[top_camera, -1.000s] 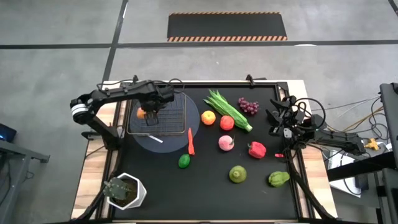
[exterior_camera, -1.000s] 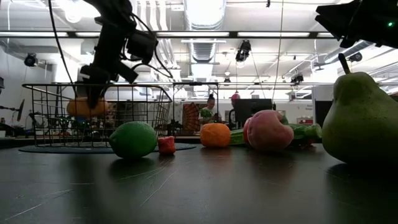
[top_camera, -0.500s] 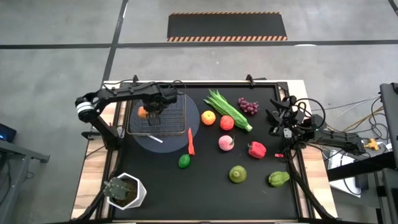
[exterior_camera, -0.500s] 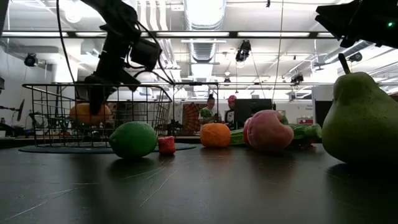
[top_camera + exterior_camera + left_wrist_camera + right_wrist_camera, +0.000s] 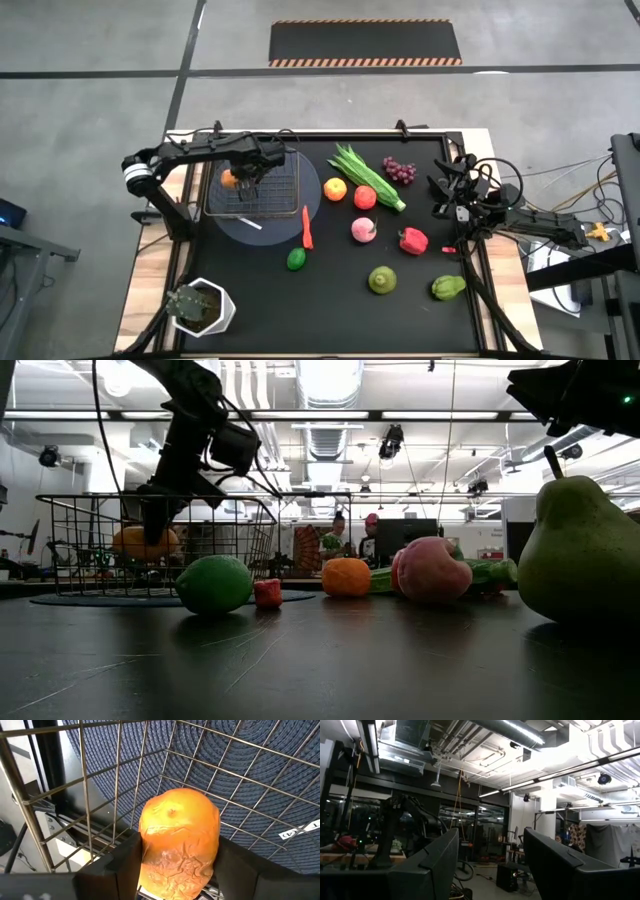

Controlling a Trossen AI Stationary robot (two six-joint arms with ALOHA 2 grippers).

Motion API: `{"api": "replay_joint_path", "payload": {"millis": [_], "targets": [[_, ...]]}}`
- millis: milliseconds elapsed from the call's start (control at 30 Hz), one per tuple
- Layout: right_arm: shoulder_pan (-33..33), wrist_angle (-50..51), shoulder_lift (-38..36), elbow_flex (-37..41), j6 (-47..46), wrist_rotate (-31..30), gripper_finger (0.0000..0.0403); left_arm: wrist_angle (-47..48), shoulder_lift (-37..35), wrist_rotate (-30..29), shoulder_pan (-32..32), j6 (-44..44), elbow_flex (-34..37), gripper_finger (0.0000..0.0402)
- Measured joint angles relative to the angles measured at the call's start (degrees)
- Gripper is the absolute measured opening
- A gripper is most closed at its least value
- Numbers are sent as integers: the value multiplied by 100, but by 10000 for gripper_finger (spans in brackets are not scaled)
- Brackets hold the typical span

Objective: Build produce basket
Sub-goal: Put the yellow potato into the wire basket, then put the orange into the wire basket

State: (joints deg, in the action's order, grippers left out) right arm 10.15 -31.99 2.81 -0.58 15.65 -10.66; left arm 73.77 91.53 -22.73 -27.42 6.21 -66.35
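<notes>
The left gripper (image 5: 175, 870) sits inside the basket (image 5: 290, 170), its fingers (image 5: 125, 865) gripping the orange (image 5: 179, 845) above the basket floor, so lifting could snag the wire or carry the orange out; the right gripper (image 5: 490, 870) idles, fingers parted, at the desk (image 5: 340, 290) edge.

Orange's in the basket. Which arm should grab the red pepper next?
Right, probably. The right gripper waits open at the table's right edge, near the red pepper. The left gripper is across the table, in the basket around the orange.
</notes>
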Motion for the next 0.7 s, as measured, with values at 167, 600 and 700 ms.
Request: {"api": "replay_joint_path", "payload": {"millis": [167, 600, 700], "targets": [[0, 0, 0, 0, -1, 0, 210, 9, -2, -200, 0, -4, 0, 238], [0, 61, 0, 0, -66, 2, 210, 351, -8, -229, 59, -31, -201, 278], [0, 143, 0, 0, -80, 2, 210, 490, -101, -239, 197, -254, -561, 278]]}}
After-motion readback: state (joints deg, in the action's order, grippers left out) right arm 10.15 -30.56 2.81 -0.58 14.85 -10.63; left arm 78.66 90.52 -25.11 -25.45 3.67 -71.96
